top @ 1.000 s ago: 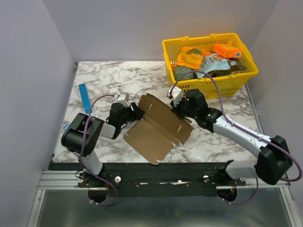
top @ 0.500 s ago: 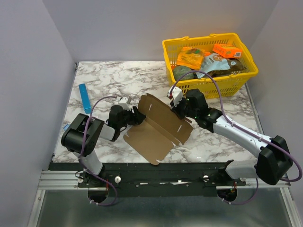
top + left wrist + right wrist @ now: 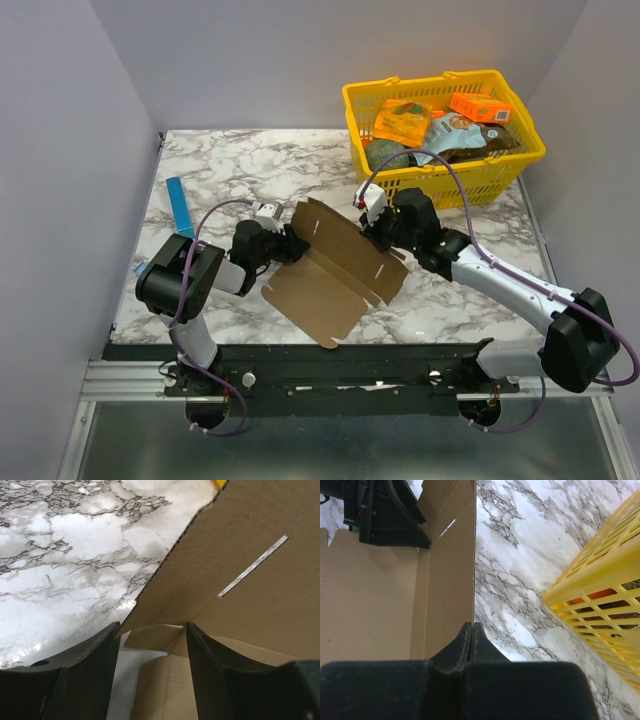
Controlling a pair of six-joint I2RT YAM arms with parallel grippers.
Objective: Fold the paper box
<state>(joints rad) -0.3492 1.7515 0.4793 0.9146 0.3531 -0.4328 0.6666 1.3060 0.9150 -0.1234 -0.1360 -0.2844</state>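
The paper box is a brown cardboard sheet lying mostly flat mid-table, its far panel tilted up. My right gripper is shut on that raised panel's right edge; the right wrist view shows the jaws pinched together on the thin cardboard edge. At the sheet's left corner my left gripper stands open. In the left wrist view its fingers straddle a small folded flap and the corner of the slotted panel, with a gap on both sides. The left gripper also shows across the sheet in the right wrist view.
A yellow basket holding orange boxes and packets stands at the back right, close behind the right arm; its wall fills the right wrist view's right side. A thin blue strip lies at the left edge of the marble table.
My left gripper has barely moved, still at the sheet's left corner. The right gripper and the sheet have stayed put.
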